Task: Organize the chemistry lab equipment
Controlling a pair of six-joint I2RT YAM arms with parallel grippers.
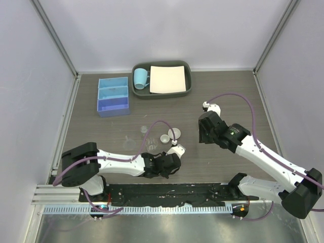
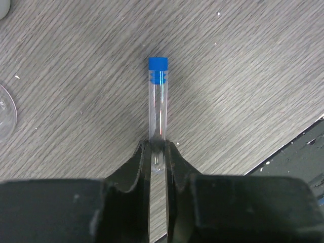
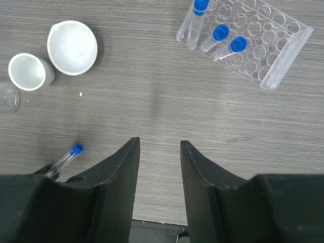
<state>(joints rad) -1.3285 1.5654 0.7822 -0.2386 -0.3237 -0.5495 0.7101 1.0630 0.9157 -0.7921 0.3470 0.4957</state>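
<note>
**Progress.** Three racked tubes point(image 3: 220, 32) stand in the rack point(image 3: 263, 48), ahead and to the right of the right pincer point(image 3: 159, 147). A fourth tube point(image 2: 158, 101) is out of the rack. The left pincer point(image 2: 158, 152) is clamped on its closed lower end, with the cap pointing straight ahead of the jaws. Whether the tube lies on the table point(image 2: 243, 76) or just above it, I cannot tell. The right pincer hangs with jaws apart and nothing between them.

**Outstanding, in my judgement.** The fourth tube needs racking. The two dishes point(image 3: 72, 46) and what appears to be the bottle point(image 3: 7, 98) need placing; all sit loose on the table, ahead-left of the right pincer. The box point(image 1: 113, 96), far ahead of the left pincer, looks unfilled.

**Clearance.** The table edge and black rail point(image 2: 304, 152) lie close behind and to the right of the left pincer, leaving little room to retreat. Bare table lies between tube and rack, but the right pincer hovers near that route. The rack has many free holes.
</note>
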